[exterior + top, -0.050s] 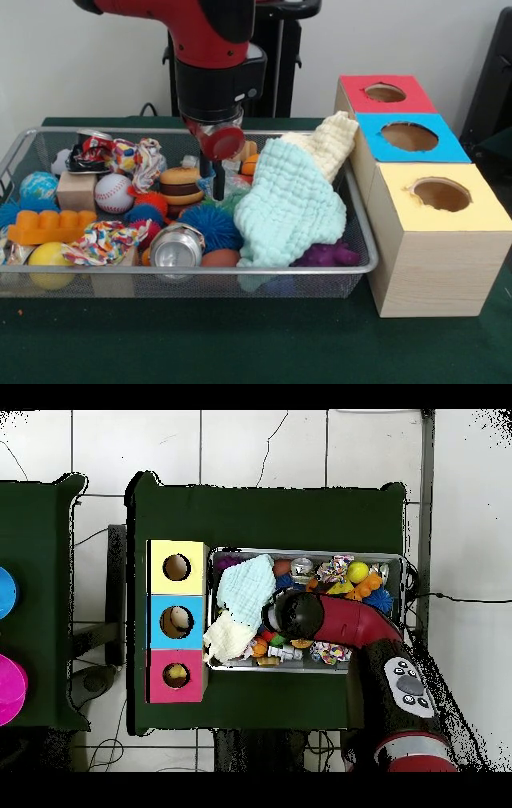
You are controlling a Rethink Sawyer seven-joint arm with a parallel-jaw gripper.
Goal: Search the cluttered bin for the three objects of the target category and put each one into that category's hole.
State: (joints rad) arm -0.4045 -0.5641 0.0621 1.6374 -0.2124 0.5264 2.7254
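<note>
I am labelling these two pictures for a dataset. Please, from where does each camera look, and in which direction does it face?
Front view: sits across the table, facing the wire bin and the arm descending into it.
Overhead view: sits above, looking straight down; the arm reaches from the picture's bottom.
Shared: the bin, the pale cloth and the yellow, blue and red hole boxes.

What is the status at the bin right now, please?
Gripper down in the bin, jaws hidden among toys. Target category unclear. Light blue cloth draped over the bin's right end, covering items.
</note>
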